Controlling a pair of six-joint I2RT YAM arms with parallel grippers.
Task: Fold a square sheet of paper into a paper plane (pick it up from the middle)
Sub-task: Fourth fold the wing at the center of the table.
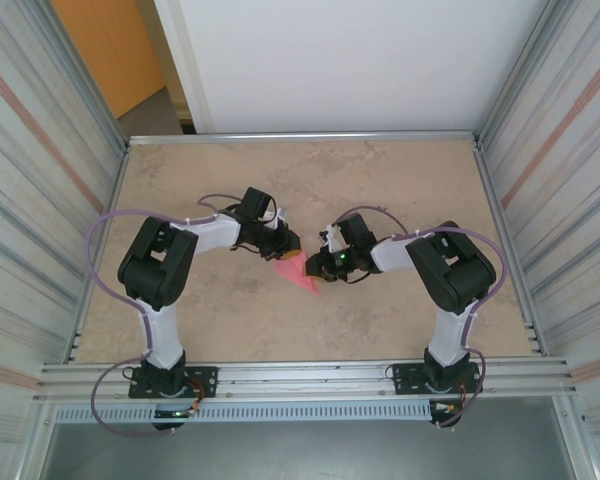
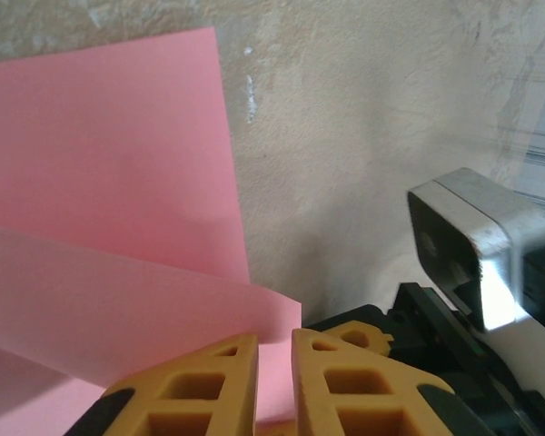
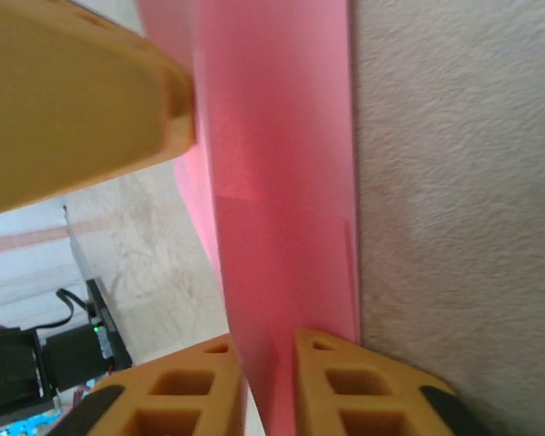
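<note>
Pink sheet of paper (image 1: pixel 305 278) (image 2: pixel 118 154) (image 3: pixel 282 182): lying at the middle of the worktop (image 1: pixel 380 180) (image 2: pixel 363 109) (image 3: pixel 454 182), between the two pincers, partly folded.
Fold, left wrist view: one layer lying flat on the mottled beige surface, a second flap lifting across it and curling toward the fingers.
Left pincer (image 1: pixel 291 249) (image 2: pixel 274 338): reaching in from the left, orange fingers (image 2: pixel 209 391) slightly apart at the edge of the lifted flap, not pinching it.
Right pincer (image 1: pixel 314 264) (image 3: pixel 271 338): reaching in from the right, straddling the sheet, paper running up through the gap between its fingers (image 3: pixel 363 400).
Right grip: squeezing or merely flanking the paper, cannot tell.
Other orange finger (image 3: pixel 73 100): showing at the upper left of the right wrist view, its tip sitting against the pink sheet.
Black and silver block (image 2: pixel 463 245): hanging at the right of the left wrist view, apart from the paper.
Arms: both bending inward, meeting just beside each other over the sheet.
</note>
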